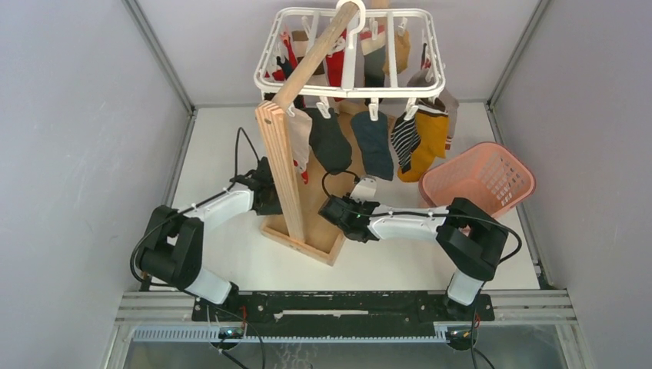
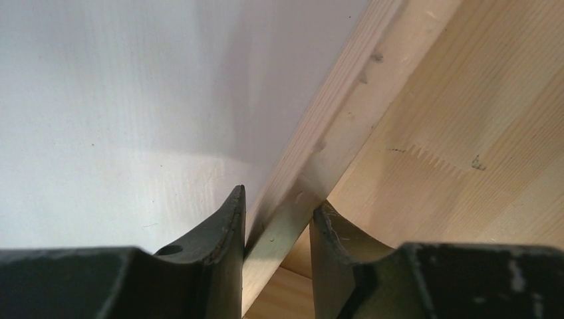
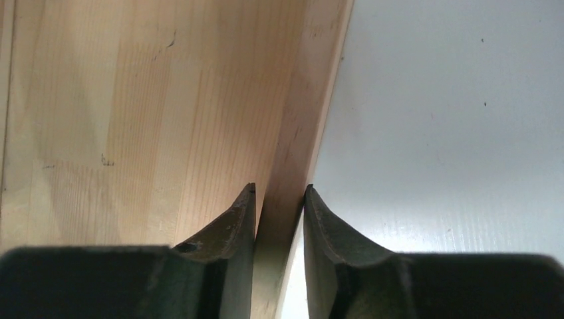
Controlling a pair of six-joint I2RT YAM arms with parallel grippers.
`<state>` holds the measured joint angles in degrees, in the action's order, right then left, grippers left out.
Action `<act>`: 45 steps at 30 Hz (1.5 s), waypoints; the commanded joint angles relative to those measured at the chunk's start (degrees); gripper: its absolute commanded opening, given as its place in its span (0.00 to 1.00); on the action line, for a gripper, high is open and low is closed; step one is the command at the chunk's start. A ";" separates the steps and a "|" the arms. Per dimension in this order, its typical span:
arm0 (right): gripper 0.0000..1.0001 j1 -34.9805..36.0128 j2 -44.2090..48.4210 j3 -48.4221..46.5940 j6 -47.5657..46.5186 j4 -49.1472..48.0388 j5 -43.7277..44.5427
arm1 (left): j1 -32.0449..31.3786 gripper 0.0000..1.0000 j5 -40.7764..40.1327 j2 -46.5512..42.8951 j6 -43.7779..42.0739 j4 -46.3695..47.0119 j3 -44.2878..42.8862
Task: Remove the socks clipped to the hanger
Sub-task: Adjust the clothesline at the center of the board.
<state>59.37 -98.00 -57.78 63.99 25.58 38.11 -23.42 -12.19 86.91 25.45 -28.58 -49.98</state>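
the right gripper (image 3: 279,191) has its two dark fingers closed narrowly on the raised rim (image 3: 299,113) at the base of the wooden stand (image 3: 133,100), one finger over the wood and one over the white table (image 3: 452,133). the left gripper (image 2: 278,203) straddles the rim on the opposite side of the base, fingers a little apart with the wood close against both, though i cannot tell whether it is pinching or loose. from above, both arms lie low and reach in toward the foot of the stand, whose arm carries the white hanger (image 1: 350,73) high at the back. the socks (image 1: 375,144) hang clipped beneath it, black, navy, striped and mustard along the front, red ones behind. a pink basket (image 1: 492,184) sits on the table to the right, near the mustard sock
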 commanded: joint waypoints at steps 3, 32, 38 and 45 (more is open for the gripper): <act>0.59 8.31 12.95 -1.01 -7.15 6.97 -4.53 | 6.70 0.43 -15.07 -5.36 11.67 11.27 -3.74; 0.73 10.95 9.60 -14.08 -54.62 -28.73 -10.20 | 6.72 0.80 -19.64 -37.12 19.89 -1.76 11.14; 0.76 8.56 8.97 -14.59 -57.20 -34.73 -17.33 | 6.72 0.80 -19.64 -41.92 20.73 -2.87 14.09; 0.76 9.07 7.02 -17.39 -58.19 -36.32 -20.28 | 6.72 0.80 -19.04 -44.19 21.38 -2.80 16.32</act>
<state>68.01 -90.08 -70.63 7.40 -4.01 20.40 -16.64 -31.27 43.55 45.54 -31.90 -34.81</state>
